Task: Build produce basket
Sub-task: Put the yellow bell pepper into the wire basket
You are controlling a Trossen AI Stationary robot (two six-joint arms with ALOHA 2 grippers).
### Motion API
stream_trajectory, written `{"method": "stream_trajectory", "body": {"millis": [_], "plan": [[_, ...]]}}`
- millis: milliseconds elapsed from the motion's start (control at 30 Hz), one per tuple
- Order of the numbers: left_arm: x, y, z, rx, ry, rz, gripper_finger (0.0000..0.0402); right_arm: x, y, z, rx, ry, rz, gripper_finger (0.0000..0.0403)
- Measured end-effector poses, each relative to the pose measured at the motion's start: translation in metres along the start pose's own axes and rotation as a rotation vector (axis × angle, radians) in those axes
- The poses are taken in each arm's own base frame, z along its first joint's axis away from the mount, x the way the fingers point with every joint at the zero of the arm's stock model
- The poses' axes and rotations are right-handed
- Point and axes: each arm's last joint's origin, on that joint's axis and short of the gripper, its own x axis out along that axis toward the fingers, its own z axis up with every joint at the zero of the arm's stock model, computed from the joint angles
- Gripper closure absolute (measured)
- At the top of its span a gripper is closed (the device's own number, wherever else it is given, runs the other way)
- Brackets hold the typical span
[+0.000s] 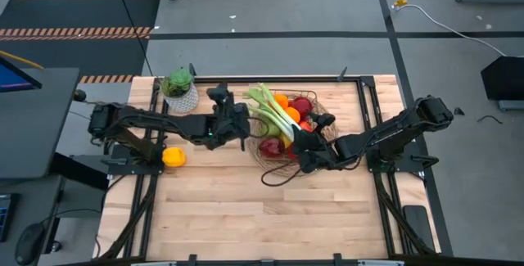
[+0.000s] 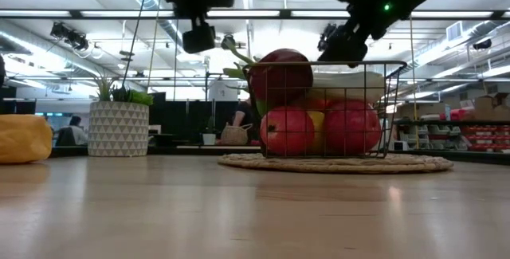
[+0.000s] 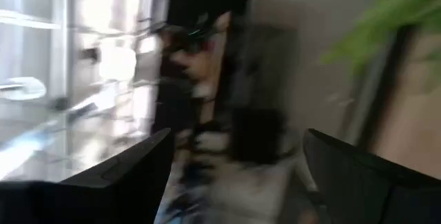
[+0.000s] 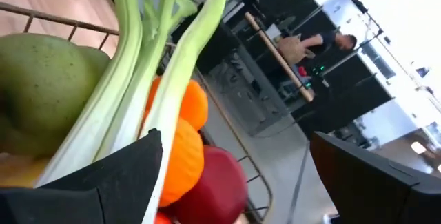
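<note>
The fingers of the right gripper are held apart and empty over the basket, where the leek, oranges and apples are piled. The left gripper, likewise parted, is raised beside it. A yellow fruit is left on the table.
</note>
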Motion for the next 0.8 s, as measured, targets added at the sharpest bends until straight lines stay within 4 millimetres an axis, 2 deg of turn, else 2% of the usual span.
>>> {"method": "stream_trajectory", "body": {"millis": [133, 267, 433, 567, 800], "plan": [[-0.006, 0.006, -0.022, -0.167, -0.074, -0.301, 0.0076, -0.008, -0.005, 0.004, -0.030, -0.026, -0.035, 0.0029], [-0.010, 0.009, -0.040, -0.296, -0.014, -0.592, 0.0076, -0.013, -0.018, 0.011, 0.007, -0.048, -0.055, 0.0029], [-0.024, 0.011, -0.059, -0.364, 0.113, -0.736, 0.0076, -0.016, -0.036, 0.016, 0.034, -0.059, -0.052, 0.0029], [-0.037, 0.011, -0.076, -0.406, 0.289, -0.875, 0.0076, -0.018, -0.047, 0.018, 0.042, -0.067, -0.040, 0.0029], [-0.059, 0.008, -0.104, -0.284, 0.553, -0.970, 0.0076, -0.020, -0.052, 0.019, 0.039, -0.085, 0.050, 0.0029]]}}
